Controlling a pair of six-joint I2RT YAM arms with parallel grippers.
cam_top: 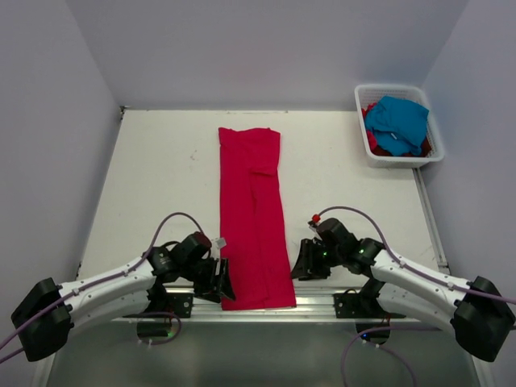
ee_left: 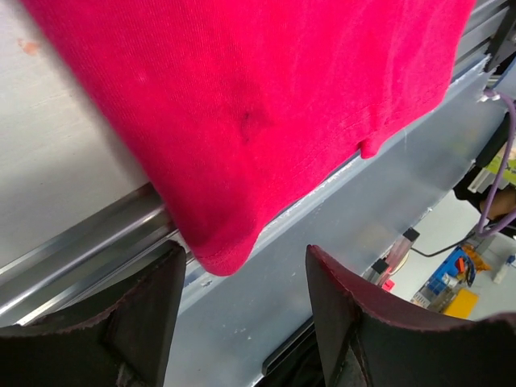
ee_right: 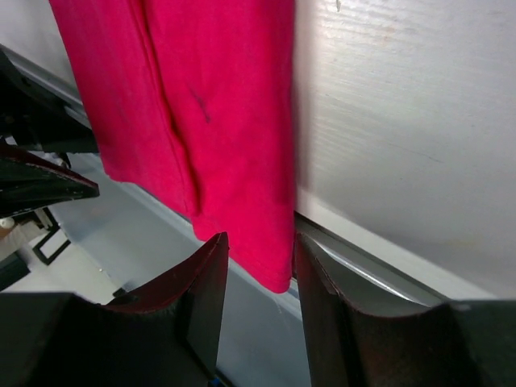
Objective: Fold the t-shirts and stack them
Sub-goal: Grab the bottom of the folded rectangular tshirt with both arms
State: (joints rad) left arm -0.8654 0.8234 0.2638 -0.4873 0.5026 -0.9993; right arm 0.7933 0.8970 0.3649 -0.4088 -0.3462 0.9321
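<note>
Top view hides both finger gaps, wrist views show them. Long-folded red t-shirt (cam_top: 251, 218) lies mid-table, near end overhanging the edge. The left gripper (ee_left: 242, 258) is wide, corner just ahead, untouched. The right gripper (ee_right: 260, 242) is narrow, corner at its fingers but not clamped — touch unclear. A turquoise t-shirt (cam_top: 399, 121) is heaped in the basket (cam_top: 360, 101).

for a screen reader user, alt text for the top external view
A red t-shirt folded into a long strip lies on the table, left gripper and right gripper at its near corners. A white basket holding more shirts sits far right.
</note>
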